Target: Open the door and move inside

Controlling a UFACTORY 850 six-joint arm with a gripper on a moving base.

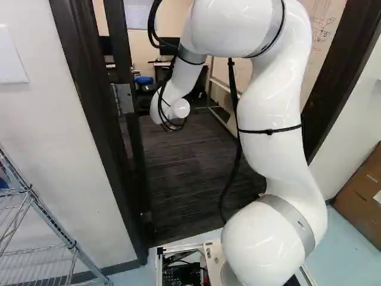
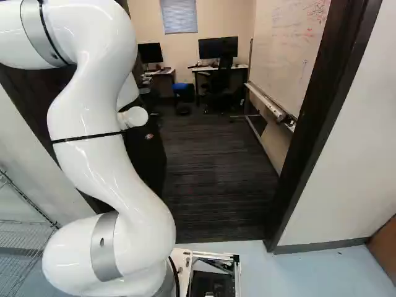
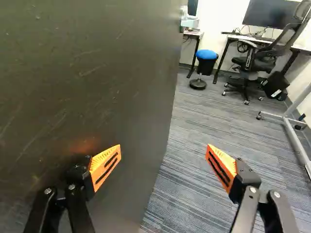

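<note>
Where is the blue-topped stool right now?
In the right base view, the stool stands near the far wall, between two desks, left of the office chair; ahead of the pincer in the wrist view.

No words or numbers can be read. The large white wheeled writing board (image 2: pixel 284 55) bears red handwriting (image 2: pixel 314 10) near its upper edge in the right base view, too small to make out; the left base view shows line drawings on it. At the right of the left base view, a pale rectangular label (image 1: pixel 377 197) sits on a brown flat-sided box (image 1: pixel 356 189), its print, if any, illegible.
</note>
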